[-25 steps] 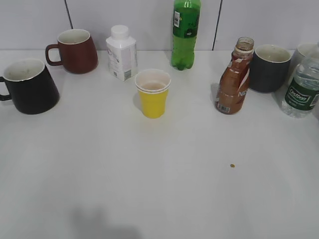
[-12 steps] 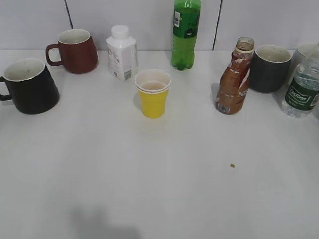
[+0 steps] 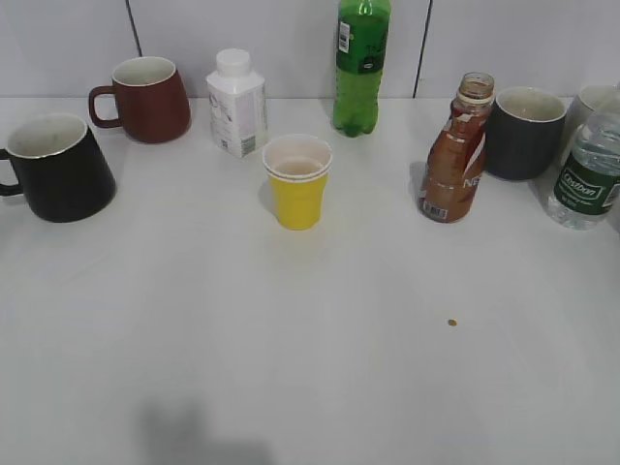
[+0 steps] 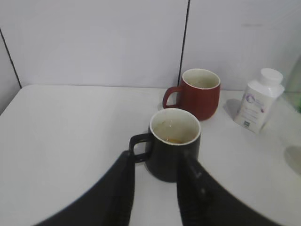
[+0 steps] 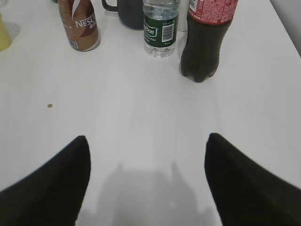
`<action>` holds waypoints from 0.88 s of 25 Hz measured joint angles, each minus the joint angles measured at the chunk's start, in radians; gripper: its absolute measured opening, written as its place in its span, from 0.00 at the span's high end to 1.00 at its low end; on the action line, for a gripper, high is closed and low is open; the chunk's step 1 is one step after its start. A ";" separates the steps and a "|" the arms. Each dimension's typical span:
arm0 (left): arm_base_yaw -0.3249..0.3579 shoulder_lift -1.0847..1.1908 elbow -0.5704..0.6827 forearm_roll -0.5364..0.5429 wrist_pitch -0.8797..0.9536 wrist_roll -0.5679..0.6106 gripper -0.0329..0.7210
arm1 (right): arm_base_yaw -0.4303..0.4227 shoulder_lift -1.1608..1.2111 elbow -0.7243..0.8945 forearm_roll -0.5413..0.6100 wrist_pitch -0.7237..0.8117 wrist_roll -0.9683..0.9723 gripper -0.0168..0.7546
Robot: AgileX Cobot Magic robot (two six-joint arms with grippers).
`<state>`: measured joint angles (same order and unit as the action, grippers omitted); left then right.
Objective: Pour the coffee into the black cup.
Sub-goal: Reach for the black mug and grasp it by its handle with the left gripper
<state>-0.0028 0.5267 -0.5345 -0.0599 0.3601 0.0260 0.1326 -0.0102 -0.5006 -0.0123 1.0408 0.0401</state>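
The black cup (image 3: 58, 170) stands at the table's left edge, its handle pointing left. In the left wrist view the black cup (image 4: 174, 150) sits just beyond my left gripper (image 4: 158, 159), whose fingers stand partly open and hold nothing; a faint brown trace shows inside the white interior. The coffee (image 3: 453, 155), an uncapped waisted bottle of brown liquid, stands upright at the right. It also shows at the top left of the right wrist view as the coffee (image 5: 80, 26). My right gripper (image 5: 146, 140) hangs wide open over bare table, well short of the bottle. Neither gripper shows in the exterior view.
A yellow paper cup (image 3: 297, 181) stands mid-table. Along the back are a dark red mug (image 3: 145, 99), a white bottle (image 3: 236, 103) and a green soda bottle (image 3: 361, 66). A dark grey mug (image 3: 523, 133), a water bottle (image 3: 587, 174) and a cola bottle (image 5: 207, 37) crowd the right.
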 joint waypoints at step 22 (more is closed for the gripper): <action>0.000 0.246 0.288 -0.010 -0.586 0.000 0.59 | 0.000 0.000 0.000 0.000 0.000 0.000 0.22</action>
<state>-0.0028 0.7732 -0.2465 -0.0699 -0.2260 0.0260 0.1326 -0.0102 -0.5006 -0.0123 1.0408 0.0401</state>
